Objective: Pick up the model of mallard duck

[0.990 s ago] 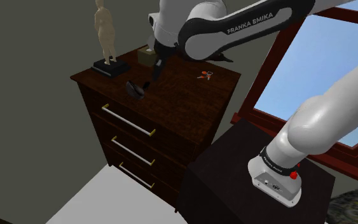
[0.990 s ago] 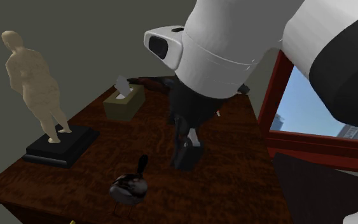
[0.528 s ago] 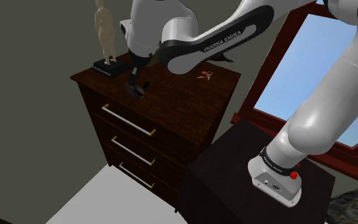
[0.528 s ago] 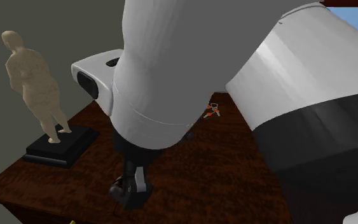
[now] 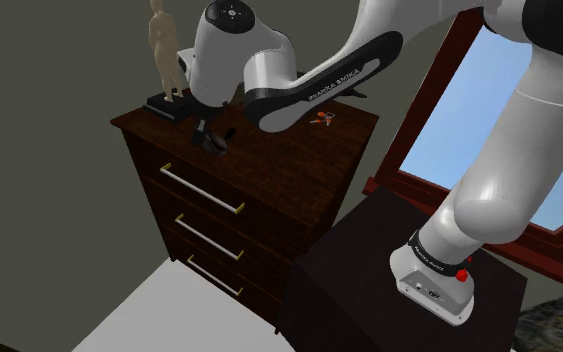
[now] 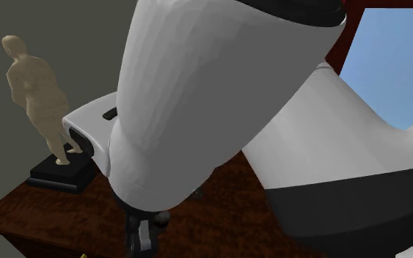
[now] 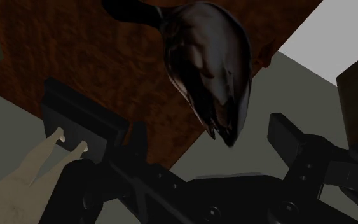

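The mallard duck model [image 7: 209,70] is a dark, glossy figure lying on the dark wood dresser top [image 5: 299,150], near its front edge. In the shoulder view the duck [image 5: 218,144] sits just under the hand. My black gripper [image 7: 212,143] is open, directly above the duck. Its fingers [image 7: 135,137] stand wide apart on either side of the duck's tail end and do not touch it. In the second exterior view the gripper [image 6: 142,233] hangs below the big white wrist, with a bit of the duck [image 6: 161,218] beside it.
A tan human statue [image 5: 166,50] on a black base [image 5: 172,104] stands at the dresser's far left corner, close to the hand. A small orange-red object [image 5: 321,119] lies further back. The dresser's front has drawers [image 5: 201,190]. A red-framed window [image 5: 489,110] is at right.
The arm swung toward the shoulder view's left and came down over the duck. The hand now covers the tissue box seen earlier, and the duck lies between the open fingers.
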{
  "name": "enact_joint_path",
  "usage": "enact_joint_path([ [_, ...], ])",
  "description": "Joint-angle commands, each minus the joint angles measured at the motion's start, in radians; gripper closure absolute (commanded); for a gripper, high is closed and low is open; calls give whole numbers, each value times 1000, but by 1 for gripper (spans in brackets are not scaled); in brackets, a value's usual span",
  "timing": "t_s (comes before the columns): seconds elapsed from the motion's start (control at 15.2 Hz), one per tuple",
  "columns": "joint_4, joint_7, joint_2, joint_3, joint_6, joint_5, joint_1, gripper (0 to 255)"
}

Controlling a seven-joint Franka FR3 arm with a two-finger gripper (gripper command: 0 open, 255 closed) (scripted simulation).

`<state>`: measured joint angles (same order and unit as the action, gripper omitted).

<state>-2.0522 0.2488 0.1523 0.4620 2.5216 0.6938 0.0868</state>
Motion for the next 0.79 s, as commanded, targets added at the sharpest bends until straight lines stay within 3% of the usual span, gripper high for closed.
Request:
enact_joint_path([
  [0.0, -14, 35, 16, -7, 21, 35, 5, 0],
  [0.13, -14, 35, 16, -7, 21, 35, 6, 0],
  [0.2, -11, 34, 18, -7, 20, 35, 6, 255],
  [0.73, -12, 34, 17, -7, 20, 35, 6, 255],
])
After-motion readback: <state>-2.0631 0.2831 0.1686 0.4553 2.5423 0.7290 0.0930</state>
